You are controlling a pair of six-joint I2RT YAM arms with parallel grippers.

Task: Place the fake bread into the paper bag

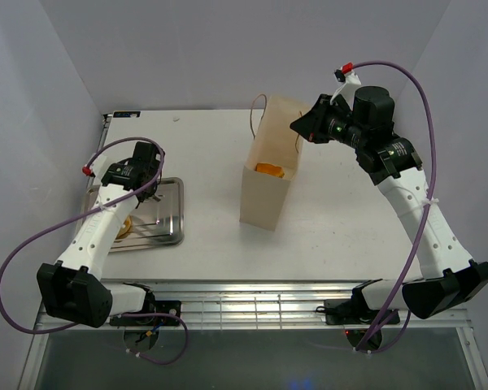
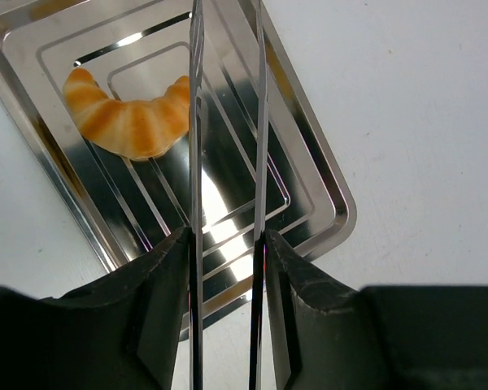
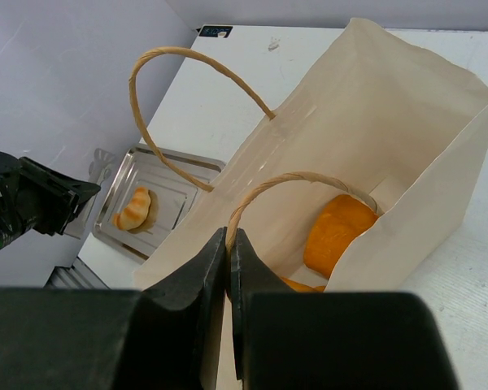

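Over the metal tray [image 2: 335, 195] at the left side of the bench [image 2: 407, 122], the left hand [image 2: 225, 240] is clamped on a pair of long tweezers [image 2: 261, 162]. Its fingers press on the outside of the two blades. The blades run forward with a narrow gap between them, and their tips lie beyond the top edge of the wrist view. One piece of fake bread [image 2: 126, 122], a golden crescent, lies in the tray just left of the blades. Its right end meets the left blade in the picture, but I cannot tell whether they touch.

Near the middle of the bench the paper bag [image 1: 264, 199] stands upright and open, well apart from the tray. The right hand [image 3: 228, 237] is at the bag's right rim, its fingers pinched narrow on the near handle's loop, away from where the string meets the paper. The far handle [image 3: 159, 57] arches free above the opposite rim. Inside the bag an orange rounded piece [image 3: 337, 234] rests on the bottom. A second orange bit [image 3: 297, 284] shows beside it, mostly hidden by the right hand in its wrist view.
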